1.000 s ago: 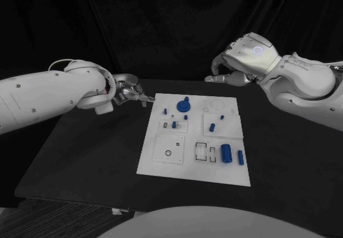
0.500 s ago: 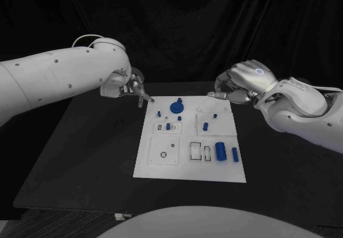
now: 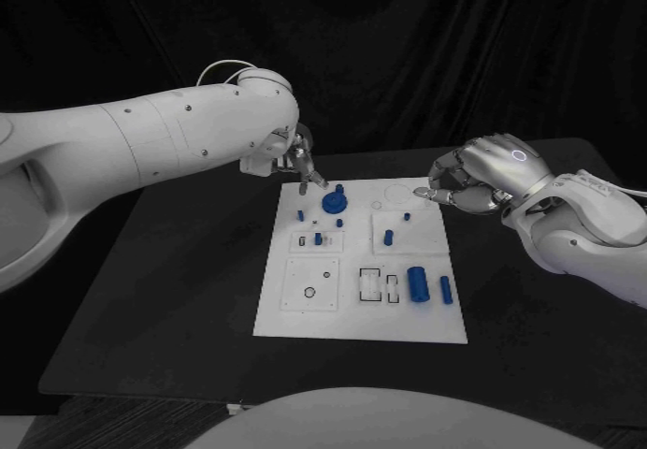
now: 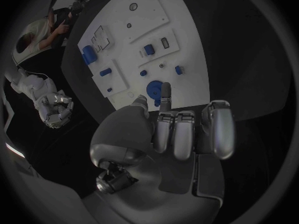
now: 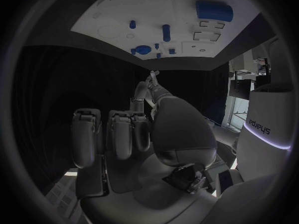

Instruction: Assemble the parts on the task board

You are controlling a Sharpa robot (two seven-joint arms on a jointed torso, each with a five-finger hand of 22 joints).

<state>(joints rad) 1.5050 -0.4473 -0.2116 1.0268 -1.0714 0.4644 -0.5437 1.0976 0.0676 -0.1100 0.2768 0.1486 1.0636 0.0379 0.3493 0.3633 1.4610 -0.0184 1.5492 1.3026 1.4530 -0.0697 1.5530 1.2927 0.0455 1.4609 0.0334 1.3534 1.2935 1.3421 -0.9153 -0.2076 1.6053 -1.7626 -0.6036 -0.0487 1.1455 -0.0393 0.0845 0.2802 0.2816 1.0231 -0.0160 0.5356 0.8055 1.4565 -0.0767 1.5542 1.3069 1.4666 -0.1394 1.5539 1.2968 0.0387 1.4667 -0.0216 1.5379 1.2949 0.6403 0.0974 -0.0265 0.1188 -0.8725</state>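
Observation:
The white task board (image 3: 310, 313) lies in the middle of the black table. A round blue gear part (image 3: 333, 200) stands near its far edge, with several small blue pegs (image 3: 388, 238) in front of it. A large blue cylinder (image 3: 418, 285) and a slimmer one (image 3: 446, 289) lie at the near right. My left hand (image 3: 287, 157) hovers at the board's far left corner, fingers curled and one finger (image 4: 165, 92) stretched toward the gear (image 4: 153, 88). My right hand (image 3: 475, 178) hangs by the far right corner, fingers curled (image 5: 118, 129), holding nothing.
Black table (image 3: 162, 299) runs wide on both sides of the board. Empty cut-outs (image 3: 379, 285) and a small ring (image 3: 310, 292) mark the board's near half. The bulky left arm (image 3: 135, 140) spans the far left. A dark curtain backs the table.
Both arms have closed in on the board: the left hand swung right to its far left corner, and the right hand came down toward its far right corner. The parts have not moved.

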